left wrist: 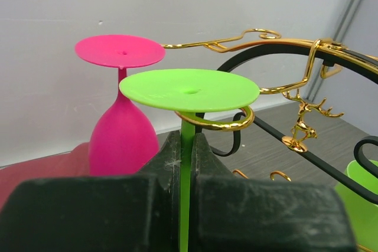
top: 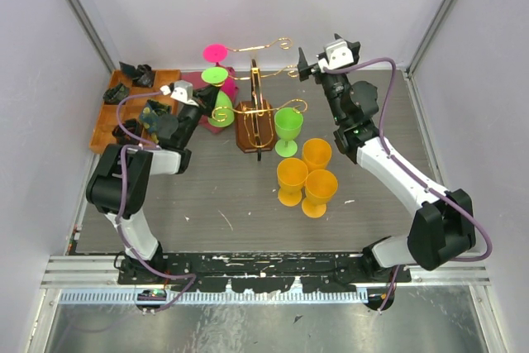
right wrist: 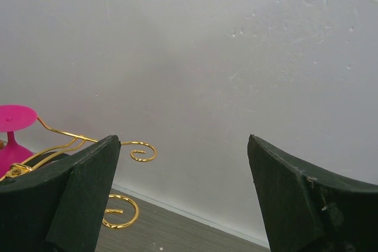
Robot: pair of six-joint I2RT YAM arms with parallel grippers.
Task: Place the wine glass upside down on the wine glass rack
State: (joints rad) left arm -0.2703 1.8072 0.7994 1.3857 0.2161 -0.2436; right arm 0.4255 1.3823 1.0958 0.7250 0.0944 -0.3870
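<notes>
1. Gripping the green wine glass by its stem, your left gripper is clamped tight, with the glass upside down.
2. You can see its foot just above a gold curl of the wine glass rack, beside an inverted pink glass.
3. Your right gripper gapes wide and empty near the rack's far scroll arms.

SURFACE: we log a grey wood-grain table | LEFT REAR: orange compartment tray | CENTRE: wine glass rack standing on its brown base | RIGHT OF RACK: we note one green goblet upright, just beside the base; three orange goblets upright, clustered nearer us
</notes>
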